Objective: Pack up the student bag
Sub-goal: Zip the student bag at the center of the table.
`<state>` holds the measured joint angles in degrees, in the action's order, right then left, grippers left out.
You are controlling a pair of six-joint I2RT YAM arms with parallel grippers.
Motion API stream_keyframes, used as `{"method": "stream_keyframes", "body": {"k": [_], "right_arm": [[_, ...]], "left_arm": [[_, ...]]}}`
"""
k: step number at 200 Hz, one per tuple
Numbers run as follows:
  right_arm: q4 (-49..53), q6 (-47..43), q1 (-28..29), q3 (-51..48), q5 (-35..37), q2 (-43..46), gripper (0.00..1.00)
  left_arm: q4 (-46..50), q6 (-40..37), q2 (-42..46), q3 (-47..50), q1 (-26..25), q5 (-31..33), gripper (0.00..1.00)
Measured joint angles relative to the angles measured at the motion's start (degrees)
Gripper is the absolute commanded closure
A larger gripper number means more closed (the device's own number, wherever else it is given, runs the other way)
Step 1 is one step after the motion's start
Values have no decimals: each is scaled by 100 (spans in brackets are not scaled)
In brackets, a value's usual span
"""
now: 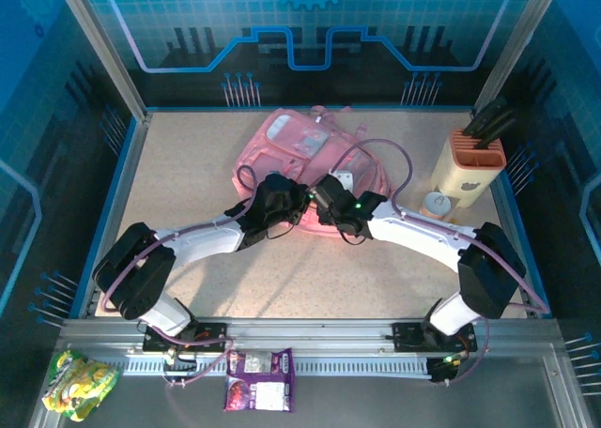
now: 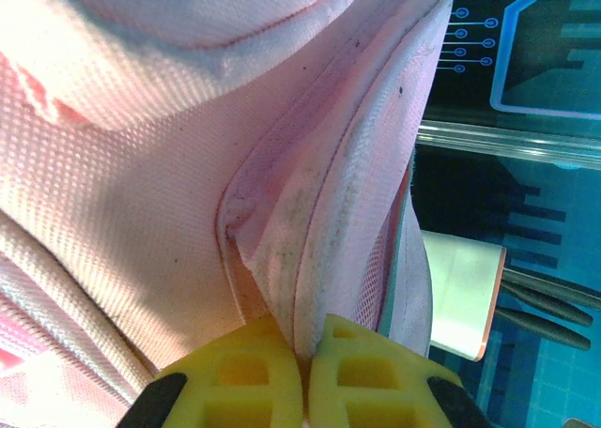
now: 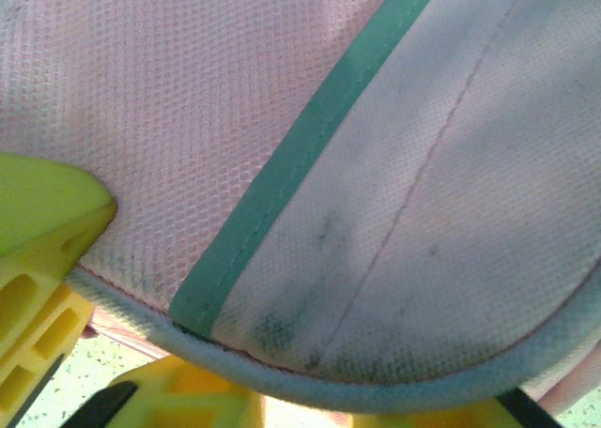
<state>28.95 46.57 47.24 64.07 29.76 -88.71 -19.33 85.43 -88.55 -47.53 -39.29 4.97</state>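
The left claw (image 2: 305,348) is clamping a fold of the student bag (image 1: 282,132), so the right claw (image 3: 122,306), its grip unclear to me, should be easing the mouth wider.

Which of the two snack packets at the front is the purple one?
The purple packet is the one nearer the middle of the front edge, with a white patch on it. The yellow-green packet sits apart from it, at the far left corner.
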Motion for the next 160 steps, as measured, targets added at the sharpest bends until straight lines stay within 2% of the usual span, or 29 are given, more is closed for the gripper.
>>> {"method": "stream_keyframes", "body": {"k": [29, 48, 100, 160], "right_arm": [[162, -208, -11, 166, -92, -57, 74], [262, -315, -33, 306, -186, -195, 68], [291, -479, -44, 361, -262, -348, 79], [450, -1014, -42, 424, -190, -323, 78]], "left_arm": [[-2, 0, 7, 0, 0, 13, 100], [26, 0, 13, 0, 2, 59, 100], [155, -4, 15, 0, 2, 155, 100], [227, -122, 92, 0, 0, 170, 100]]}}
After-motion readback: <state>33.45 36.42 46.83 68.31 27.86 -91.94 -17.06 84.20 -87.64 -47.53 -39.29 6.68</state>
